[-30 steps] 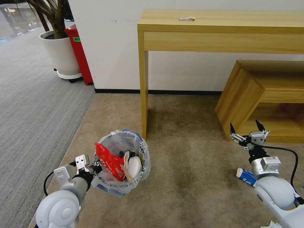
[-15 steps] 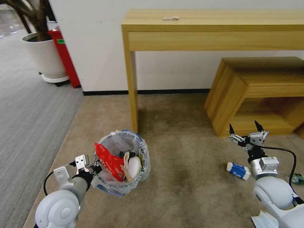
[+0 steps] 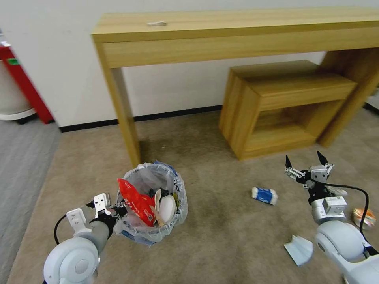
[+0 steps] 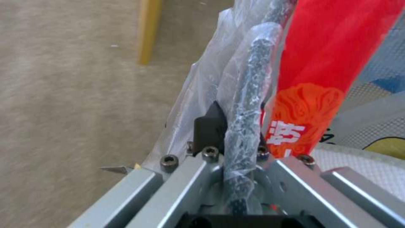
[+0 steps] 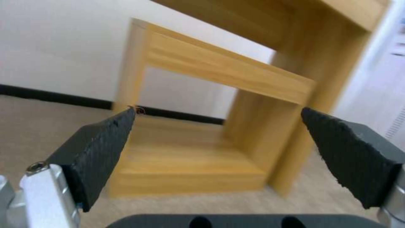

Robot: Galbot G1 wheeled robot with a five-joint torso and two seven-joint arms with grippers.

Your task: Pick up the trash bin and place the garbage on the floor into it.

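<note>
Trash bin [image 3: 152, 205]: clamped at its bag-covered rim by left gripper [image 3: 118, 209], held low at front left above the carpet [image 3: 221, 244]. Right gripper [image 3: 308, 167]: fingers spread wide, empty, raised at front right. Blue-white cup [image 3: 264, 195]: on its side on the carpet, between bin and right gripper, nearer the right arm, long axis roughly crosswise. White scrap [image 3: 299, 248] and orange can [image 3: 364, 217] close beside the right arm.
</note>
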